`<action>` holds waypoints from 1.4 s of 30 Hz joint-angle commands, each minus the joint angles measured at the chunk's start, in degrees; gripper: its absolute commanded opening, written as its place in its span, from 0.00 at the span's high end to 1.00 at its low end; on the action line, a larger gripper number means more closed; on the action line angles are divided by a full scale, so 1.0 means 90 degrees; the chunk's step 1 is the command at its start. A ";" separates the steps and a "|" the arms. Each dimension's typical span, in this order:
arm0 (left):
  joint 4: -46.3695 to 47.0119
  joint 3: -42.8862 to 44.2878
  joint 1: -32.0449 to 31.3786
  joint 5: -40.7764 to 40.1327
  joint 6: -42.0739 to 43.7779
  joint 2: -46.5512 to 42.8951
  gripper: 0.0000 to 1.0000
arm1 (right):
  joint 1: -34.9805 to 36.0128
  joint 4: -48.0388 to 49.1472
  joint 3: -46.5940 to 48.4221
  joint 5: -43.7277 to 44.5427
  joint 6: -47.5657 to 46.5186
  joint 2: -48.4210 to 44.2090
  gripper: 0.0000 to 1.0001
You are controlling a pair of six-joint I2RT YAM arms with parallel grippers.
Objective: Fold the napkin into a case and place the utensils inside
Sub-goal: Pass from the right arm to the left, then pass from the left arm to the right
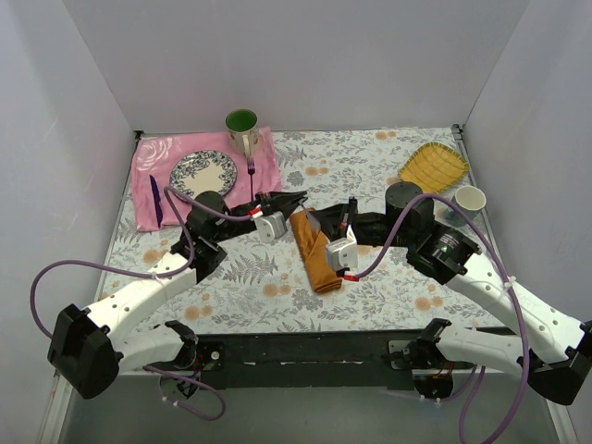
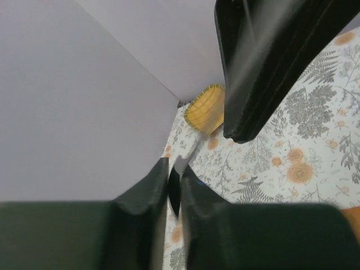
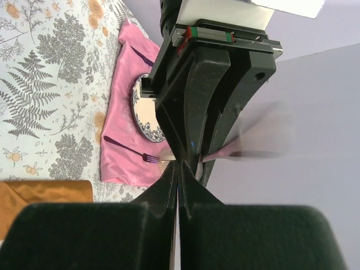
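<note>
- Rust-orange satin is being seen as a narrow flat strip. The napkin [image 1: 316, 252] is lying folded into the case at the middle of the table [image 1: 388, 277], slanted, with its far end just below the two grippers.
- The left gripper [image 2: 175, 171] is being held with its jaws drawn narrow around a thin pale sliver, judged to be the spoon [image 2: 190, 152]. The piece is blurred, so this is being offered as a reading only.
- The right gripper [image 3: 179, 171] is being held fully shut, tip to tip with the left one. Whether anything is being pinched in it cannot be told.
- This meeting of tips is being judged as a passing or steadying of the spoon, so that it can be aimed at the pocket's mouth.
- A purple fork [image 1: 250, 168] and a purple knife [image 1: 154, 199] are lying on the pink cloth [image 1: 148, 157] at the far left, either side of a patterned plate [image 1: 202, 172], with a green-lined mug [image 1: 242, 129] behind.
- A yellow dish [image 1: 433, 166] and a white cup [image 1: 470, 199] are standing at the far right, well apart from the case.
- The case's far end is being crowded by both wrists, so its opening is being hidden in the top view.
</note>
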 commanded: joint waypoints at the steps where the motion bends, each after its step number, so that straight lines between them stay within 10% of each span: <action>1: -0.0564 0.0311 -0.0023 0.0108 0.0022 -0.0091 1.00 | 0.0045 0.0113 0.0321 0.0030 0.0190 0.0030 0.99; 4: -0.0720 0.0408 -0.0023 -0.0370 -0.0427 -0.0110 1.00 | 0.0045 0.0201 0.0311 0.0673 0.0667 0.0059 0.94; 8: -0.1382 0.0603 -0.0004 -0.0742 -0.0428 -0.0052 1.00 | 0.0025 -0.0305 0.0603 0.2401 0.1625 0.0235 0.56; 15: -0.5053 0.2213 0.0581 0.0106 -0.1725 0.0923 1.00 | -0.0043 -0.2317 0.0975 0.3058 0.1228 -0.0233 0.19; 26: -0.9369 0.5113 0.0553 0.2120 -0.2401 0.3687 0.95 | -0.0033 -0.3469 0.2526 0.1907 -0.0298 0.0429 0.30; 37: -1.0563 0.5554 0.0397 0.1777 -0.1942 0.4323 0.91 | -0.0102 -0.4944 0.2899 0.1301 -0.0386 0.1484 0.44; 42: -1.0087 0.5059 0.0397 0.1719 -0.2020 0.3867 0.95 | -0.0811 -0.4672 0.3112 0.0911 0.1115 0.1563 0.38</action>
